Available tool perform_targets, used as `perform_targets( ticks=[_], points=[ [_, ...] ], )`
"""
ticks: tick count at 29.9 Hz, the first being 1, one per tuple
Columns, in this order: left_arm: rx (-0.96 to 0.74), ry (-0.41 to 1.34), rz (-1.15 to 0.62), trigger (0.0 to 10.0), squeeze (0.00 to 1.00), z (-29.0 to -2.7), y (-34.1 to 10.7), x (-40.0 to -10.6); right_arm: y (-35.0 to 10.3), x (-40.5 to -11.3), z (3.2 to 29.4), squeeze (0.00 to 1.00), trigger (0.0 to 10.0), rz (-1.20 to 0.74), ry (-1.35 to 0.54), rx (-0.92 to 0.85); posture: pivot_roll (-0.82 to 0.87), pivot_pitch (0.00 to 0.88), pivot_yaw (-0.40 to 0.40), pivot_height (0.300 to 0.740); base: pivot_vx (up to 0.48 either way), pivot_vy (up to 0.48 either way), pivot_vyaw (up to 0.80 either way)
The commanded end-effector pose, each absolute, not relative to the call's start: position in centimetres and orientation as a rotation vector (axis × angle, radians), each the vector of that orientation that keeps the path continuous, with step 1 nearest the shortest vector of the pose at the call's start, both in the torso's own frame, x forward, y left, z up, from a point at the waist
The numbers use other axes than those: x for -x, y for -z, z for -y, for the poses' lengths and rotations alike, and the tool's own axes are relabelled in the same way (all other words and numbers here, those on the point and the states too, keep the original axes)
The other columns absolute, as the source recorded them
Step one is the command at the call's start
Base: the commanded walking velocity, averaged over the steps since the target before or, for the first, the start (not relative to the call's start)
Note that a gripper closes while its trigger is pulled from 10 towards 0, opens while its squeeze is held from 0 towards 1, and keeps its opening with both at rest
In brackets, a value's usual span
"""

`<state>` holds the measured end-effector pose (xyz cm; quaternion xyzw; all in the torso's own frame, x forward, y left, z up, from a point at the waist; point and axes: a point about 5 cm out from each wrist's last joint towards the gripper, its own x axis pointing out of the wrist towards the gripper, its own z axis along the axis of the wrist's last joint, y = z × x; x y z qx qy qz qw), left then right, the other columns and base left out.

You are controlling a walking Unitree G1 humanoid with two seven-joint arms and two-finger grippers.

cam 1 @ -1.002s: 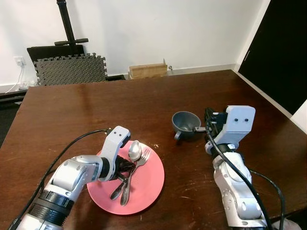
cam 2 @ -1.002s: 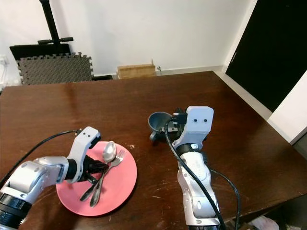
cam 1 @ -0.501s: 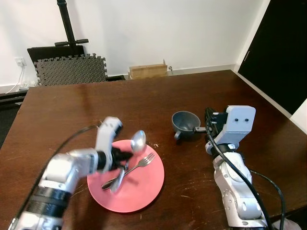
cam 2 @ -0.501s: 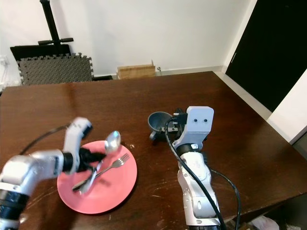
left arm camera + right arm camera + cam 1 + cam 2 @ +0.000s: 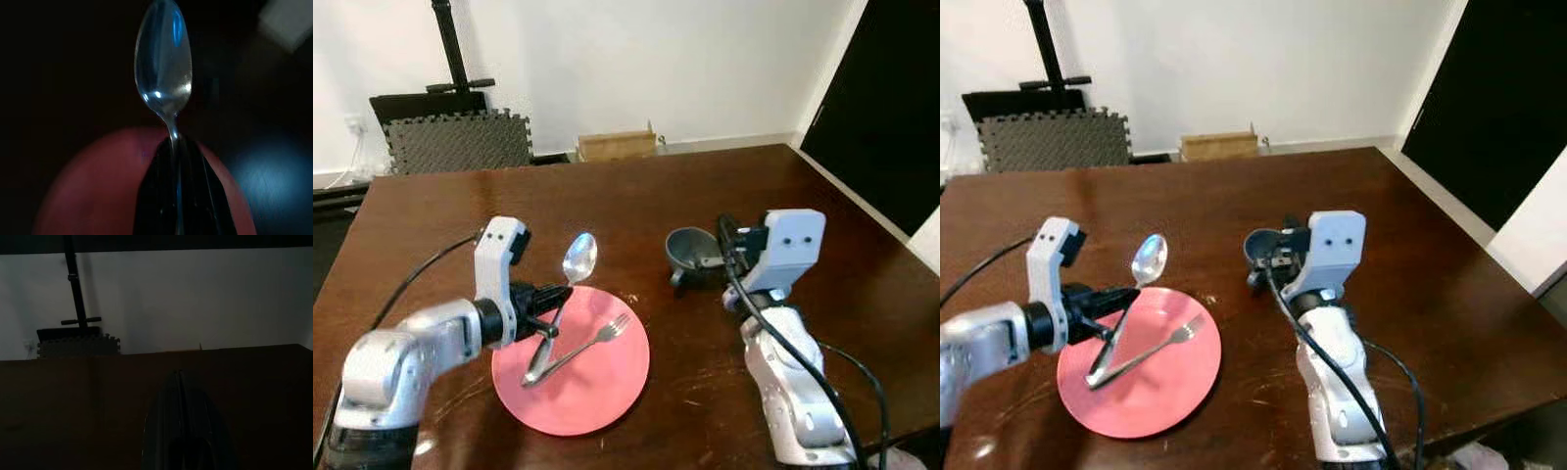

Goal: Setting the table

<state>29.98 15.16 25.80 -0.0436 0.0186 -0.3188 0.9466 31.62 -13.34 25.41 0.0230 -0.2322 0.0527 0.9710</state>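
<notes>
- The left gripper (image 5: 546, 302) has its fingers closed on the spoon (image 5: 564, 294), lifted over the pink plate (image 5: 597, 387) near the surface's front edge.
- The spoon's long axis slants up, bowl toward the far edge, handle end low beside the fork (image 5: 582, 341).
- The right gripper (image 5: 722, 257), fingers pressed together and empty, sits beside the grey cup (image 5: 690, 250), farther from the spoon.

A room in a home, used for dining: a big dark wooden table (image 5: 607, 196) stands near a plain white wall (image 5: 636, 59). Grey foam floor mats (image 5: 460, 142) and a cardboard box (image 5: 615, 144) lean at the far skirting, a dark doorway (image 5: 886, 98) at right.
</notes>
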Motion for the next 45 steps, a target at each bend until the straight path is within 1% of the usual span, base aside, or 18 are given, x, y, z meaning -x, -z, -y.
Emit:
perform_targets(
  ticks=[1, 2, 3, 4, 5, 6, 9, 11, 17, 26, 45],
  points=[
    [0.083, 0.648, 0.002, 10.0, 0.00, -15.0, -26.2, -29.7, -25.9, -31.4, 13.5, 0.00, 10.0, 0.487, -0.096, -0.060, 0.08, 0.112, 0.005, 0.740, 0.000, 0.000, 0.00],
    [0.102, 0.609, 0.054, 10.0, 0.00, -15.0, -26.5, -29.6, -26.3, -31.2, 13.8, 0.00, 10.0, 0.501, -0.083, -0.054, 0.08, 0.113, 0.004, 0.740, 0.000, 0.000, 0.00],
    [0.109, 0.569, 0.071, 10.0, 0.00, -15.2, -26.4, -29.7, -26.4, -31.2, 13.9, 0.00, 10.0, 0.503, -0.078, -0.054, 0.08, 0.113, 0.004, 0.740, 0.000, 0.000, 0.00],
    [0.109, 0.569, 0.071, 10.0, 0.00, -15.2, -26.4, -29.7, -26.4, -31.2, 13.9, 0.00, 10.0, 0.503, -0.078, -0.054, 0.08, 0.113, 0.004, 0.740, 0.000, 0.000, 0.00],
    [0.117, 0.505, 0.084, 10.0, 0.00, -15.4, -26.3, -30.1, -26.4, -31.1, 14.1, 0.00, 10.0, 0.502, -0.073, -0.052, 0.07, 0.114, 0.002, 0.740, 0.000, 0.000, 0.00],
    [0.118, 0.482, 0.086, 10.0, 0.00, -15.5, -26.2, -30.2, -26.4, -31.1, 14.2, 0.00, 10.0, 0.502, -0.071, -0.051, 0.07, 0.114, 0.002, 0.740, 0.000, 0.000, 0.00],
    [0.130, 0.435, 0.097, 10.0, 0.00, -15.6, -26.2, -30.4, -26.4, -31.1, 14.3, 0.00, 10.0, 0.501, -0.067, -0.050, 0.06, 0.116, 0.002, 0.740, 0.000, 0.000, 0.00],
    [0.107, 0.415, 0.111, 10.0, 0.00, -15.7, -26.2, -30.5, -26.3, -31.1, 14.3, 0.00, 10.0, 0.499, -0.065, -0.050, 0.06, 0.115, 0.002, 0.740, 0.000, 0.000, 0.00],
    [0.118, 0.408, 0.127, 10.0, 0.00, -15.2, -26.1, -30.6, -26.1, -31.1, 14.2, 0.00, 10.0, 0.490, -0.064, -0.051, 0.06, 0.113, 0.004, 0.740, 0.000, 0.000, 0.00],
    [0.105, 0.373, 0.146, 10.0, 0.00, -15.1, -26.0, -30.8, -26.0, -31.2, 14.3, 0.00, 10.0, 0.483, -0.060, -0.054, 0.06, 0.112, 0.000, 0.740, 0.000, 0.000, 0.00],
    [0.099, 0.371, 0.164, 10.0, 0.00, -14.5, -25.9, -31.1, -25.9, -31.2, 14.4, 0.00, 10.0, 0.481, -0.057, -0.053, 0.06, 0.107, 0.001, 0.740, 0.000, 0.000, 0.00]
  ],
)
